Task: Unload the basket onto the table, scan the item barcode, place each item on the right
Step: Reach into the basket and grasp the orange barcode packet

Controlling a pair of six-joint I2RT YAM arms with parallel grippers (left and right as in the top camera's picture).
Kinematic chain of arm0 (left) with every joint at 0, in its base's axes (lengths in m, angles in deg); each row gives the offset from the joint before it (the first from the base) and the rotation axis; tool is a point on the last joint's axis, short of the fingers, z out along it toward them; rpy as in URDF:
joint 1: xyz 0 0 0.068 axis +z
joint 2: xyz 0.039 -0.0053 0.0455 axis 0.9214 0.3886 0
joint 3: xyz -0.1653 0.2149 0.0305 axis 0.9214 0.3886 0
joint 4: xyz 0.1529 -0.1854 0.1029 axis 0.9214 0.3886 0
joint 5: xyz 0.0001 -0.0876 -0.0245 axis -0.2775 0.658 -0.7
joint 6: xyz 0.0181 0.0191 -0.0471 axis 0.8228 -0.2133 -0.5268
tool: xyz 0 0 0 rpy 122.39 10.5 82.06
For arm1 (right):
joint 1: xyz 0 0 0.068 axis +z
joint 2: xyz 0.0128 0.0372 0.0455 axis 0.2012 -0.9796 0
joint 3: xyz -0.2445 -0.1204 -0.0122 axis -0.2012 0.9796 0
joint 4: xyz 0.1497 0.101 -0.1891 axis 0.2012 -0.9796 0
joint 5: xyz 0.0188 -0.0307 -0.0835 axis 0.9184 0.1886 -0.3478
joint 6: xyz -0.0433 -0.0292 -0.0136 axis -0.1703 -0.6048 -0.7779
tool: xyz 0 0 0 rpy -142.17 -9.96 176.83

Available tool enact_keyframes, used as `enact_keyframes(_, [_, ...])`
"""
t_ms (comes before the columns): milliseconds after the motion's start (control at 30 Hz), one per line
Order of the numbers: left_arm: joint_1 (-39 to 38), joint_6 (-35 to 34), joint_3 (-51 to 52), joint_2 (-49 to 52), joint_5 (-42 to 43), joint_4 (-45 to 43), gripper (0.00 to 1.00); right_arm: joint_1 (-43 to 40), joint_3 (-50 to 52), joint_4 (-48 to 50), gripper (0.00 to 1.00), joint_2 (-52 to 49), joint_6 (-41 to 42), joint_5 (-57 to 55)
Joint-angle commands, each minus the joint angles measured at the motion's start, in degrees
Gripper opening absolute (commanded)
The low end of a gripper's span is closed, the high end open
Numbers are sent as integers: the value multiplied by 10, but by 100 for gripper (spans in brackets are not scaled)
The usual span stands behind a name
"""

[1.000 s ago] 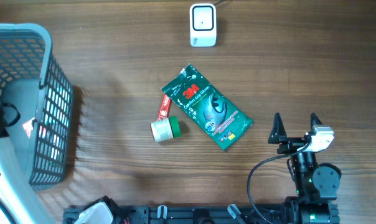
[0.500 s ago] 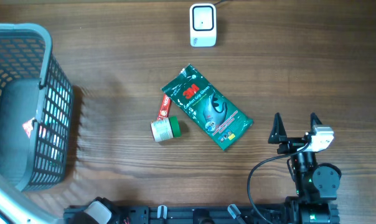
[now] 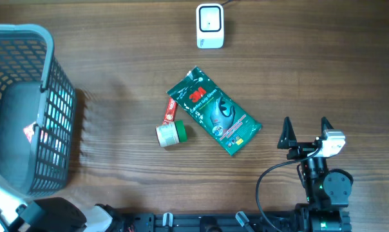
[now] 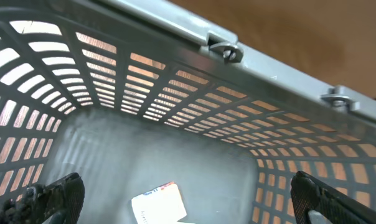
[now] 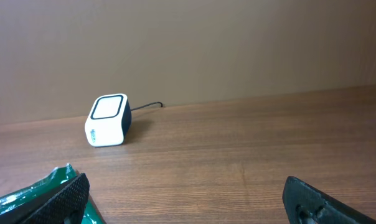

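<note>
Nothing is being scanned now: the green plastic 3M glove packet (image 3: 214, 111) lies flat mid-table, well apart from the white box-shaped scanner (image 3: 209, 26), and our right gripper (image 3: 305, 131) and left gripper (image 4: 188, 199) both gape wide, empty

basket (image 3: 49, 77): grey plastic mesh, upright at the table's left edge, top open
basket rim (image 4: 281, 78): solid grey band; we see two metal handle clips (image 4: 224, 50) on it in the left wrist view
basket floor: one small white card (image 4: 160, 202) with a red and blue edge, lying flat; we can't read the print
table (image 3: 117, 38): brown wood grain running left to right
backdrop (image 5: 206, 43): plain brown panel behind the table's far edge
</note>
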Motion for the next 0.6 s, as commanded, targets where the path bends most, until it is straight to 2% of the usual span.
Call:
enact_keyframes(0, [3, -5, -3, 9, 2, -1, 100, 3, 1, 1, 100, 0, 3, -3])
enact_keyframes(567, [3, 0, -3, 9, -4, -10, 100, 3, 1, 1, 100, 0, 3, -3])
